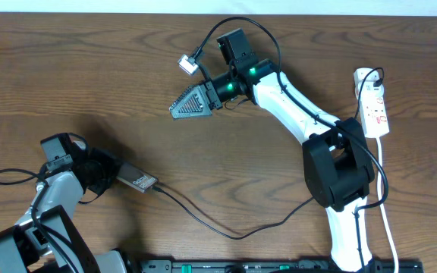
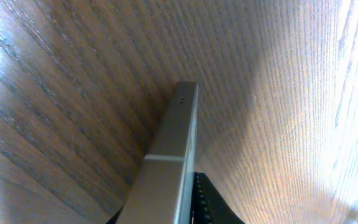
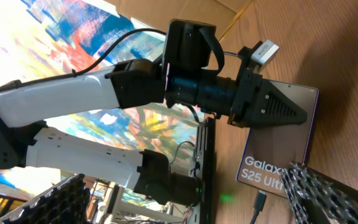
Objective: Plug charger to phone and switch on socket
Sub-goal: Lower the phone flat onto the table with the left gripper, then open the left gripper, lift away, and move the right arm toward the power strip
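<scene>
Key geometry for the switch press: socket at far right of table, long axis near–far, well apart to the right of the right gripper. Sits far-centre, seemingly rolled on its side, pointing left, away from the target, so probably needs a swing round to the right. Spread wide and empty: own pads at opposite lower corners of the wrist view. Nearer arm by a long way. Left gripper at near left, clamped on the left end of the phone, so busy anyway. Phone long axis left–right, "Galaxy" face showing. Thin black charger looping along the near side from the right, tip meeting the phone's right end — cannot tell whether fully seated. Socket itself: narrow white strip, red markings, black plug in the far end, white cord trailing toward the near edge. Switch position too small to read.
</scene>
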`<state>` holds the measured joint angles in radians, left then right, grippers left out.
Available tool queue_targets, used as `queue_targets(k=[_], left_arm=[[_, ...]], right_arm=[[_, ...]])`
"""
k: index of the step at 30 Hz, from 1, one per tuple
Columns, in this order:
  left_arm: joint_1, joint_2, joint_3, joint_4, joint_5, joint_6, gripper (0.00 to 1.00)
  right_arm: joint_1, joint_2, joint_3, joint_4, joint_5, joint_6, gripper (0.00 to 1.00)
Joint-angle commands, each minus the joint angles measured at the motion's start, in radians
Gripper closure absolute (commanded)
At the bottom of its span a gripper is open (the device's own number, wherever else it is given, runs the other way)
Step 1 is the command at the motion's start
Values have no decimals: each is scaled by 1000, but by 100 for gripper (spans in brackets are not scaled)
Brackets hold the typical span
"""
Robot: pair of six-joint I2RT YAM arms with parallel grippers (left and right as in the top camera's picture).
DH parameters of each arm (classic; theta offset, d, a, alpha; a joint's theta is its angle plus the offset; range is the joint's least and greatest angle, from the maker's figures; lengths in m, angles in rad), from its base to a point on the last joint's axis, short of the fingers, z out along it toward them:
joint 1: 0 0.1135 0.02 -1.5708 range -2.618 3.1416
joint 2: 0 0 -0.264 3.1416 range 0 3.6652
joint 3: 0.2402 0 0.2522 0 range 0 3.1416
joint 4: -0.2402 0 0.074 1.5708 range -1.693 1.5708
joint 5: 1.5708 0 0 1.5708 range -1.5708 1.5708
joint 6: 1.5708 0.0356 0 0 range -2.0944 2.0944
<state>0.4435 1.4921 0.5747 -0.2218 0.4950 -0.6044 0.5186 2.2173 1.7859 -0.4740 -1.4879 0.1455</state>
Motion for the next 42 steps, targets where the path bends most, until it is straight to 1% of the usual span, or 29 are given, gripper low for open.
queue_targets(k=[1, 9, 11, 14, 34, 36, 38, 42], left_arm=[[5, 7, -3, -21, -58, 9, 79], [5, 7, -3, -25, -58, 9, 77], [5, 7, -3, -28, -58, 9, 70], [5, 7, -3, -32, -58, 9, 67], [5, 7, -3, -62, -58, 9, 66], [5, 7, -3, -63, -58, 9, 57], [5, 7, -3, -66, -58, 10, 55], [5, 7, -3, -69, -59, 9, 56]], right_arm=[[7, -6, 18, -1, -10, -8, 1], [7, -6, 18, -1, -10, -8, 1], [7, -6, 18, -1, -10, -8, 1], [7, -6, 18, -1, -10, -8, 1], [7, -6, 18, -3, -10, -8, 1], [7, -6, 18, -9, -10, -8, 1], [7, -6, 18, -9, -10, -8, 1], [7, -6, 18, -9, -10, -8, 1]])
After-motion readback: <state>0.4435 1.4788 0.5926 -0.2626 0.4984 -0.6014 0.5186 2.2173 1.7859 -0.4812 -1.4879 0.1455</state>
